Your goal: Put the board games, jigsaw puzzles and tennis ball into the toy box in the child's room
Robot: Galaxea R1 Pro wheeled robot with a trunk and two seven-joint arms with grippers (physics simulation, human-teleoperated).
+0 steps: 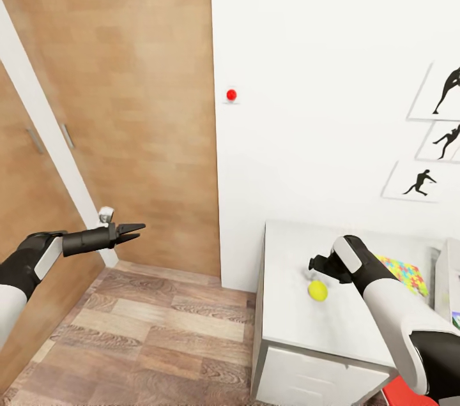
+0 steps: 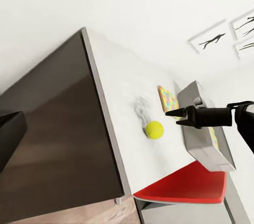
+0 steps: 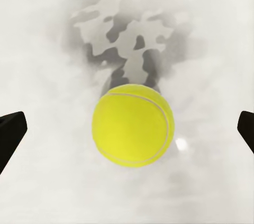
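right gripper [image 1: 315, 263] held spread above tennis ball [image 1: 317, 290], ball not gripped, resting on table [image 1: 332, 329] | left gripper [image 1: 135, 230] parted, empty, off over floor | puzzle [image 1: 402, 270] seen on table by toy box [image 2: 203, 137] | another puzzle boxed already

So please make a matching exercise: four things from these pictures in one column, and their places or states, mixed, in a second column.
1. tennis ball
2. jigsaw puzzle
3. left end effector
4. red dot

a. on the white wall
b. held over the wood floor, away from the table
c. alone on the pale top, under the right end effector
d. flat, behind the right arm

Pairs: 1-c, 2-d, 3-b, 4-a
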